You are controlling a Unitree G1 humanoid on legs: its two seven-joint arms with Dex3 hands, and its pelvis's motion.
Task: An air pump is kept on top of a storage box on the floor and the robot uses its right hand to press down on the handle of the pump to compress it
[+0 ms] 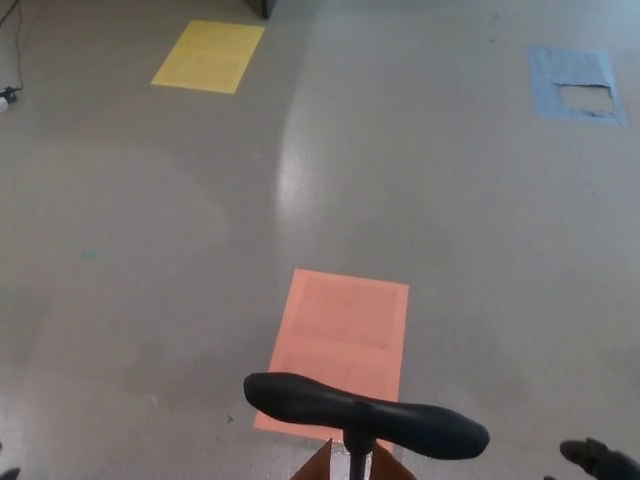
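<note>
Right robot hand: only a dark tip shows at the bottom right corner; I cannot tell how far open it is, and it touches nothing visible.
Left robot hand: only a dark fingertip shows at the bottom left corner.
Pump handle: one, black, wide, tilted down to its right, standing clear to the left of the right robot hand.
Storage box: one brown corner, directly under the pump handle.
Floor patches: three; orange just behind the pump handle, yellow and blue far beyond it.

pump handle, orange floor patch
</note>
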